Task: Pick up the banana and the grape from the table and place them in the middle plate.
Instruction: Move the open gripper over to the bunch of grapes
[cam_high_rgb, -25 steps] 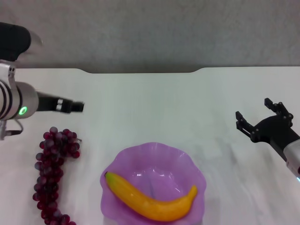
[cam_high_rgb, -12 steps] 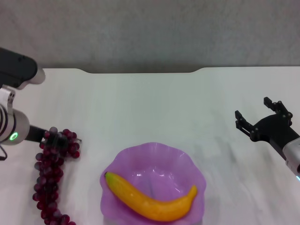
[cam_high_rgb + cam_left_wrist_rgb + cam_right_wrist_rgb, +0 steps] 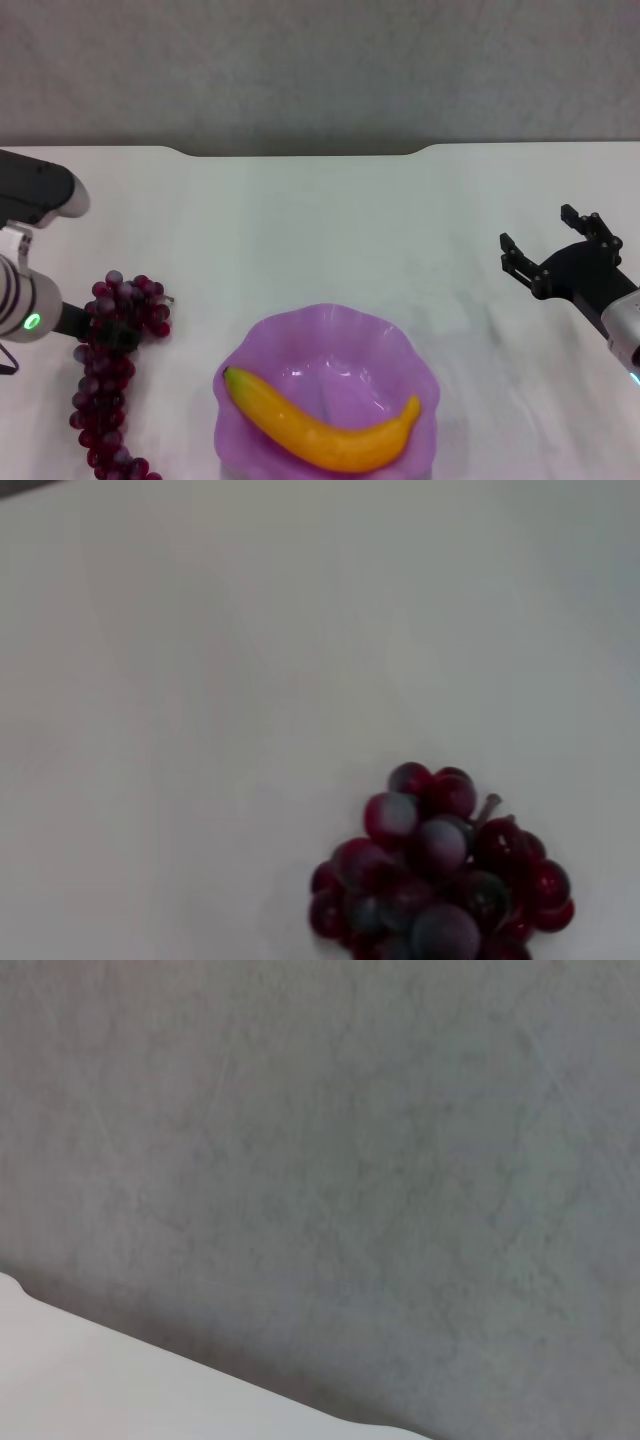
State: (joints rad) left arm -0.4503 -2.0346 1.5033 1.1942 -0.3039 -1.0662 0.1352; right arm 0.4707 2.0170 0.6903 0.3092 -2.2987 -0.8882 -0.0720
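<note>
Head view: left gripper (image 3: pixel 118 335) at grape (image 3: pixel 112 375) top end, fingers unreadable; bunch runs toward robot on desk (image 3: pixel 320 230), left of plate (image 3: pixel 400 345). Banana (image 3: pixel 320 422) in plate. Right gripper (image 3: pixel 553 252) spread, idle.

The head view looks forward and down from above the tabletop (image 3: pixel 330 220), taking in its notched far edge, the grey wall (image 3: pixel 320 70) behind, the plate (image 3: pixel 400 345) close under the camera, and both arms at the sides. The left wrist view sits close above the tabletop (image 3: pixel 200 680), aimed down at the upper end of the grape bunch (image 3: pixel 440 880), which the head view also shows at its left (image 3: pixel 110 370). The right wrist view faces outward and level, filled mostly by the wall (image 3: pixel 320 1160) with just a strip of the tabletop's far edge (image 3: pixel 80 1380), both shared with the head view.
</note>
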